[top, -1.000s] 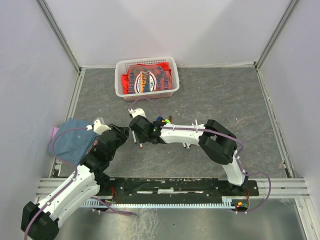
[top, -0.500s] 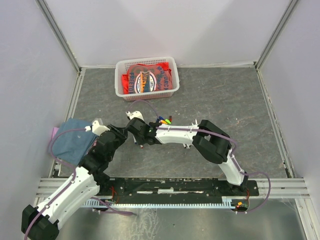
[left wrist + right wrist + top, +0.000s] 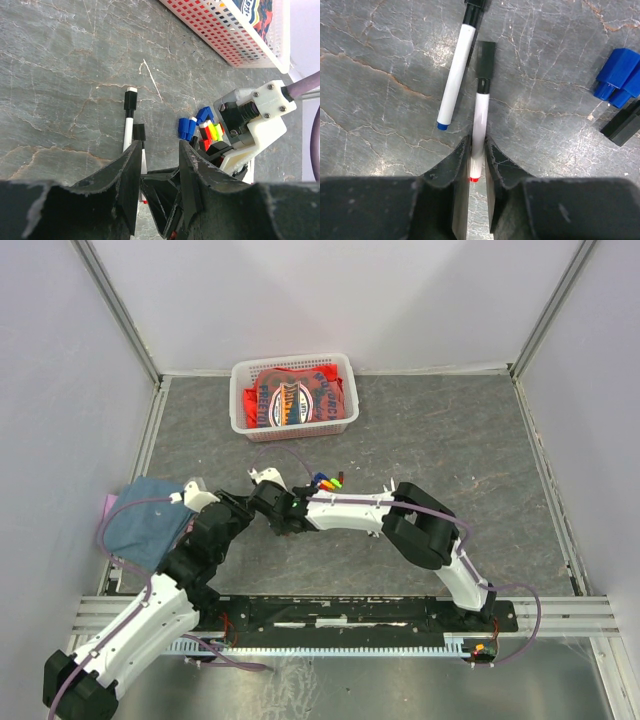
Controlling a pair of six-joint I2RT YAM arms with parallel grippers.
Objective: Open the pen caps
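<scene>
Thin white plastic pen (image 3: 480, 115) was clamped by right gripper (image 3: 476, 145). Left gripper (image 3: 160, 150) was found part-open, empty; a square, straight pull on the black plastic cap (image 3: 485, 59) was advised.

Overhead overview, wrist cameras close, sharing pens (image 3: 479, 125)

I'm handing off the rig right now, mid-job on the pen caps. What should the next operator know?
Right gripper: shut on the white barrel of a black-capped pen, cap still on.
Left gripper: open, holding nothing, close by the right one.
Second capped pen: lies alongside, untouched.
Loose blue caps: on the table to the right.
Left to do: pull both black caps.
</scene>
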